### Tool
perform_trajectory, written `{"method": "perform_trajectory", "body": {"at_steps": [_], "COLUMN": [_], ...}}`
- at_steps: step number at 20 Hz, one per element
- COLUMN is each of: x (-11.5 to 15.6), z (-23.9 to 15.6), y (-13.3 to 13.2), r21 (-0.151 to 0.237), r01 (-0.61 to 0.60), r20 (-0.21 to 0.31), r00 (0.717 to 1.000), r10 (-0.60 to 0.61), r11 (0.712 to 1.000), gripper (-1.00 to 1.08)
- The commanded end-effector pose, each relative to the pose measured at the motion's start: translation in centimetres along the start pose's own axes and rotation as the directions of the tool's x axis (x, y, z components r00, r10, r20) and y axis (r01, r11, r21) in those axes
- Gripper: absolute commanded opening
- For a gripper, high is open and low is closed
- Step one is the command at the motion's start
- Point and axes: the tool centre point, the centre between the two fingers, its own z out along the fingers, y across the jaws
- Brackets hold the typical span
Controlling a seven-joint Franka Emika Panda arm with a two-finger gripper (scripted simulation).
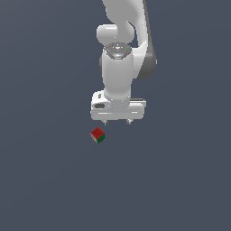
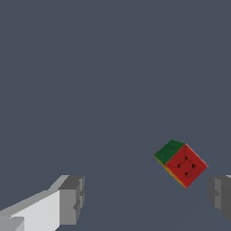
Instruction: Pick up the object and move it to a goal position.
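The object (image 1: 97,135) is a small cube with a red face carrying dark dots and a green face, resting on the flat grey surface. In the wrist view the object (image 2: 181,162) lies close to one fingertip (image 2: 220,194) and far from the other fingertip (image 2: 72,199). My white gripper (image 1: 117,122) hangs above the surface, a little to the exterior view's right of the cube and apart from it. Its fingers stand wide apart with nothing between them, so it is open.
The white arm (image 1: 122,49) rises behind the gripper toward the top of the exterior view. A plain dark grey surface (image 1: 45,180) spreads all around, with no other objects in sight.
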Motion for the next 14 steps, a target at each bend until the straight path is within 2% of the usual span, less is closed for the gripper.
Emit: {"method": "perform_trajectory", "body": {"at_steps": [1,8,14], "x": [-0.1,-0.4,-0.9], "z": [0.3,1.7,3.6], "y": [0.3,1.7,3.5], "r21": [-0.001,-0.004,-0.003], "r01": [0.019,0.109,0.227], "r20": [0.002,0.011,0.024], "r00": [1.000,0.994,0.974], "r10": [-0.019,-0.109,-0.226], "r11": [1.000,0.994,0.974], "gripper": [1.00,1.00,1.00]}}
